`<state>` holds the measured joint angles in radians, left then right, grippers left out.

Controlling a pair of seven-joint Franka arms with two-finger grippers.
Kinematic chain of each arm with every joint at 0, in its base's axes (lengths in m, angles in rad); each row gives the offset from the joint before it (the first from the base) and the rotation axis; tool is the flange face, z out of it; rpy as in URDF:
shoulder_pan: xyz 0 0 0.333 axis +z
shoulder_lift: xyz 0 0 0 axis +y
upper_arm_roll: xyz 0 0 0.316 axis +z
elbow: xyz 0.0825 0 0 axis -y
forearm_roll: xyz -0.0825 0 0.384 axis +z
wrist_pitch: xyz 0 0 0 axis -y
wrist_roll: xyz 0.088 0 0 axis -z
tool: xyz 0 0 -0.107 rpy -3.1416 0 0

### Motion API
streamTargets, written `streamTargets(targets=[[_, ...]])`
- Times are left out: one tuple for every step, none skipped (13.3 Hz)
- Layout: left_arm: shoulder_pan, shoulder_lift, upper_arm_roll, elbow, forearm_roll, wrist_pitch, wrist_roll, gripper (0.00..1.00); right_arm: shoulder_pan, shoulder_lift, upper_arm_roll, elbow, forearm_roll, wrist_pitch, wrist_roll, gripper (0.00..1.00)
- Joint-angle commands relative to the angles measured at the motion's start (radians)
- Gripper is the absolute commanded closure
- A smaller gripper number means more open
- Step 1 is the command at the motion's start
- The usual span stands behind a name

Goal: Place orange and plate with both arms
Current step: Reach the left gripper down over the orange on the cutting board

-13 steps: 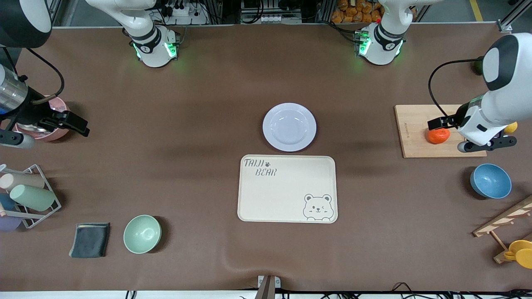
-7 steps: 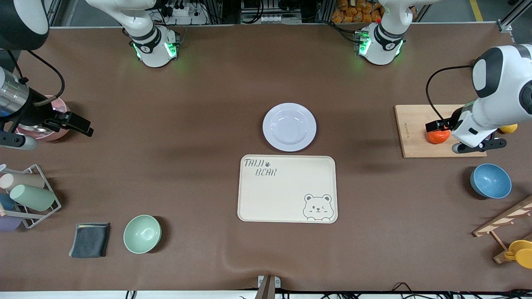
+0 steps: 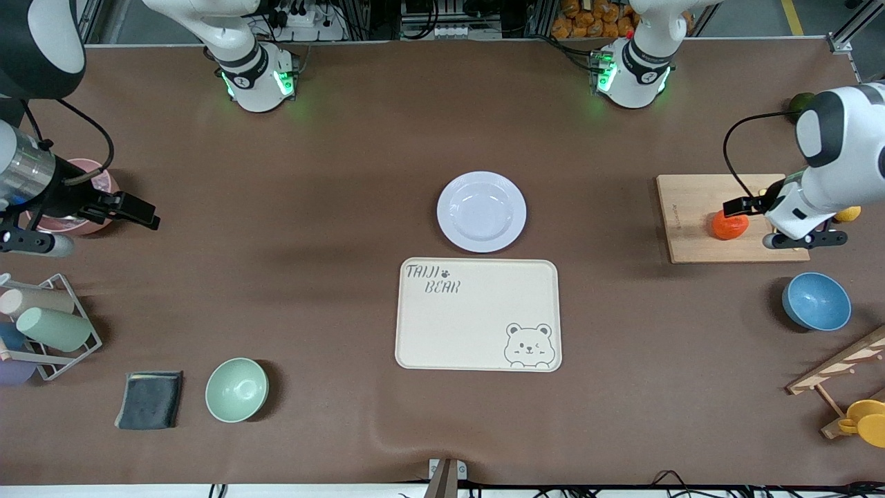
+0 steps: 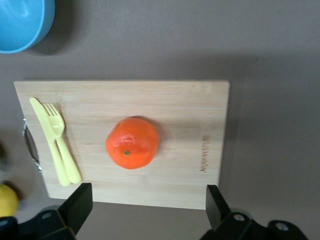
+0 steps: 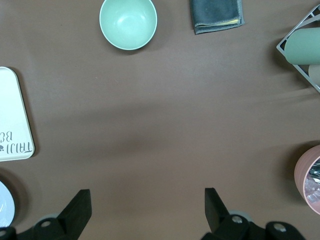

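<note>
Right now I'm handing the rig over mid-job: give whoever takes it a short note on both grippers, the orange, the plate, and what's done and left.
Left gripper: open, empty, over the wooden cutting board near the orange.
Right gripper: open, empty, over bare table at the right arm's end, beside the pink pot.
Orange: on the board, not gripped; a yellow fork lies beside it.
Plate: mid-table, just farther from the front camera than the bear tray, untouched.
Done: nothing placed.
Left: grasp and place both orange and plate.

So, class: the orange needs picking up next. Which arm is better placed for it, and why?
Left. The left hand hangs open over the cutting board beside the orange; the right hand waits by the pink pot.
</note>
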<state>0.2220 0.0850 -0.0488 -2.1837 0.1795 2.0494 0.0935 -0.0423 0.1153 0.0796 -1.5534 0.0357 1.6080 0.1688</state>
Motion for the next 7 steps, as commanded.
streamTargets(targets=[[0.014,0.027,-0.005,-0.022,0.061,0.049,0.034,0.0,-0.01,0.003,0.003,0.012,0.016,-0.016,-0.008,0.0],[0.016,0.028,-0.005,-0.04,0.061,0.073,0.052,0.0,-0.011,0.003,0.005,0.012,0.016,-0.026,-0.017,0.0],[0.023,0.03,-0.005,-0.059,0.061,0.101,0.07,0.0,-0.011,0.003,0.003,0.012,0.016,-0.028,-0.017,0.0],[0.043,0.032,-0.005,-0.08,0.063,0.133,0.084,0.0,-0.013,0.006,0.005,0.009,0.018,-0.03,-0.018,0.0],[0.052,0.033,-0.005,-0.108,0.064,0.171,0.104,0.0,-0.008,0.006,0.005,0.007,0.019,-0.03,-0.018,0.0],[0.065,0.039,-0.005,-0.131,0.069,0.208,0.123,0.0,-0.005,0.006,0.005,0.007,0.019,-0.03,-0.017,0.0],[0.085,0.048,-0.005,-0.142,0.075,0.233,0.142,0.0,-0.001,0.006,0.005,0.007,0.021,-0.028,-0.015,0.0]])
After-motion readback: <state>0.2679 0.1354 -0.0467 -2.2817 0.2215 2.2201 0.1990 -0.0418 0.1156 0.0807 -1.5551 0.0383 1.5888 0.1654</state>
